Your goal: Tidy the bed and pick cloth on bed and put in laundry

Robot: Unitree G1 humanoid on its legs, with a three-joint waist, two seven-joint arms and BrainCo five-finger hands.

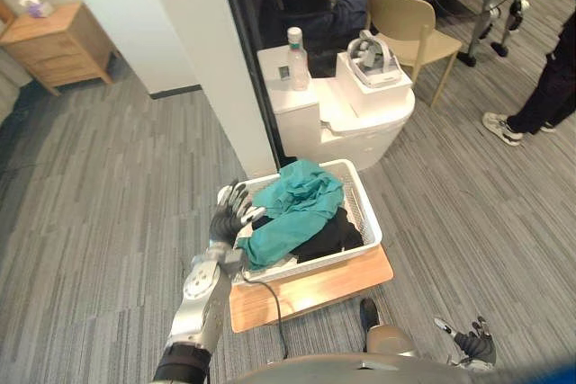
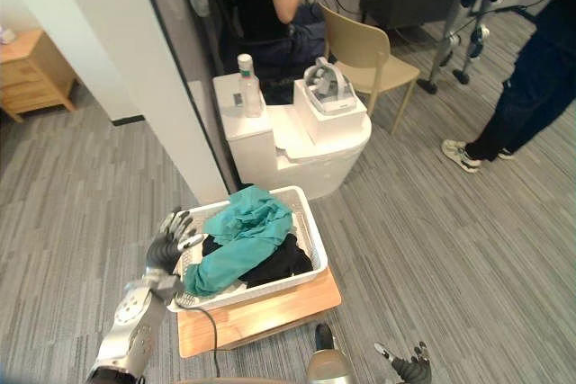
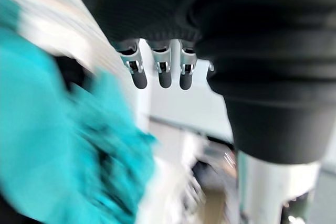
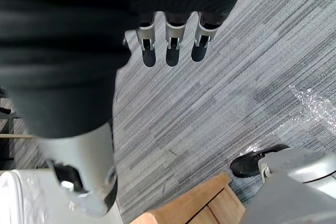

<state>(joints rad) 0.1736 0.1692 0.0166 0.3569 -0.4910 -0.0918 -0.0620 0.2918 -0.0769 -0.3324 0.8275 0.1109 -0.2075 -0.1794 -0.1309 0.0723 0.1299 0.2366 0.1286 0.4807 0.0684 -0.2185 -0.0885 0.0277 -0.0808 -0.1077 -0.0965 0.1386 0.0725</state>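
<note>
Left hand (image 1: 232, 213): fingers spread and straight, holding nothing. Stands at left rim of white slotted plastic laundry basket (image 1: 367, 213); touching or just beside, cannot tell which. To the right of that hand, inside basket: crumpled teal cloth (image 1: 292, 209), heaped over black garments (image 1: 335, 236), with long axis running from near-left corner by the hand toward far side. Beneath basket: low pale wooden stand (image 1: 315, 290) on grey striped floor (image 1: 108, 204). Far right, low and well apart from basket: right hand (image 1: 472, 343), likewise spread and empty, above floor. Judged: cloth lodged in basket, nearest end just beside left hand. Any further tucking falls to left arm, reaching rightward along that axis.
</note>
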